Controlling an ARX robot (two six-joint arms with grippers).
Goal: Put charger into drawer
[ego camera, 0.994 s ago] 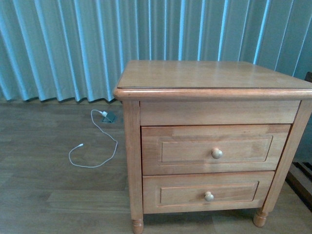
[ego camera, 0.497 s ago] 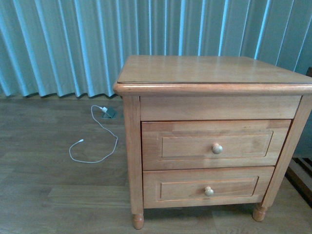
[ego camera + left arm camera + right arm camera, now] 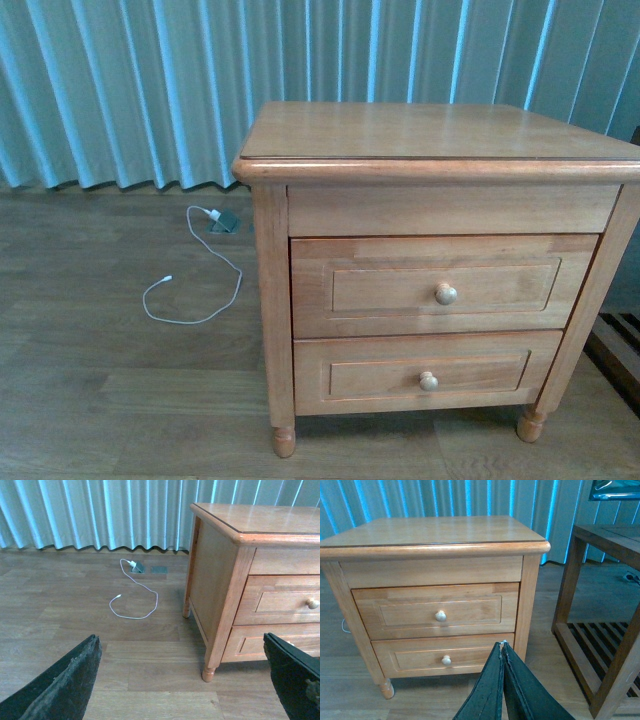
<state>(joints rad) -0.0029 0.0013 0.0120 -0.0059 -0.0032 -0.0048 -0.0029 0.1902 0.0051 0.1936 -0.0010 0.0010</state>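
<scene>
Wooden floor [image 3: 120, 390]; nightstand [image 3: 440, 150]; white cable [image 3: 200, 290]

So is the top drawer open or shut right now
Shut. In the front view the upper drawer has its front flush with the nightstand frame, with no gap and no interior showing; the right wrist view shows the same.

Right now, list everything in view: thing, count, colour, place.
nightstand: one, light brown wood, on the floor before the curtain.
upper drawer: one, same wood, pale knob, closed.
lower drawer: one, shallower, closed, beneath it.
white cable: one, looped on the floor left of the nightstand.
curtain: pale blue, pleated, behind.
slatted table: one, dark wood, right of the nightstand.
left gripper: black, open.
right gripper: black, shut, empty.
</scene>
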